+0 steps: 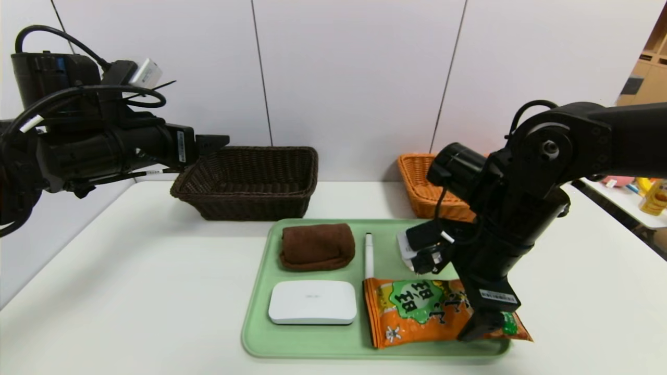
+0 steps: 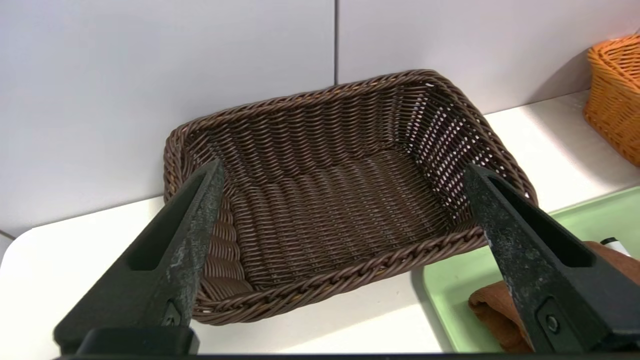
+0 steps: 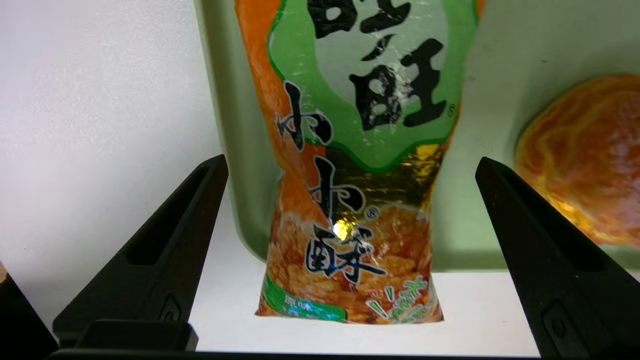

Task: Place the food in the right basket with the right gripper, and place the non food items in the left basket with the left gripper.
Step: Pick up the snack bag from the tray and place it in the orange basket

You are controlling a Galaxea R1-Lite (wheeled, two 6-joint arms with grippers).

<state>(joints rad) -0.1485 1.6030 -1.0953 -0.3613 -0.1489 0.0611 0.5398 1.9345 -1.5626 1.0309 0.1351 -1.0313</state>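
Note:
The orange snack bag (image 1: 432, 312) (image 3: 350, 200) lies at the tray's front right, its end hanging over the rim. My right gripper (image 1: 482, 328) (image 3: 350, 165) hovers over that end, open, one finger on each side of the bag and not touching it. The golden bun (image 3: 585, 160) sits beside the bag; the right arm hides it in the head view. The brown towel (image 1: 317, 246) (image 2: 505, 310), white pen (image 1: 369, 255) and white box (image 1: 312, 302) lie on the tray. My left gripper (image 1: 212, 140) (image 2: 345, 167) hangs open and empty above the near-left side of the dark left basket (image 1: 250, 182) (image 2: 350, 280).
The green tray (image 1: 260, 333) rests mid-table in front of both baskets. The orange-tan right basket (image 1: 419, 182) (image 2: 617, 95) stands at the back against the wall, partly behind the right arm. White tabletop stretches out on both sides of the tray.

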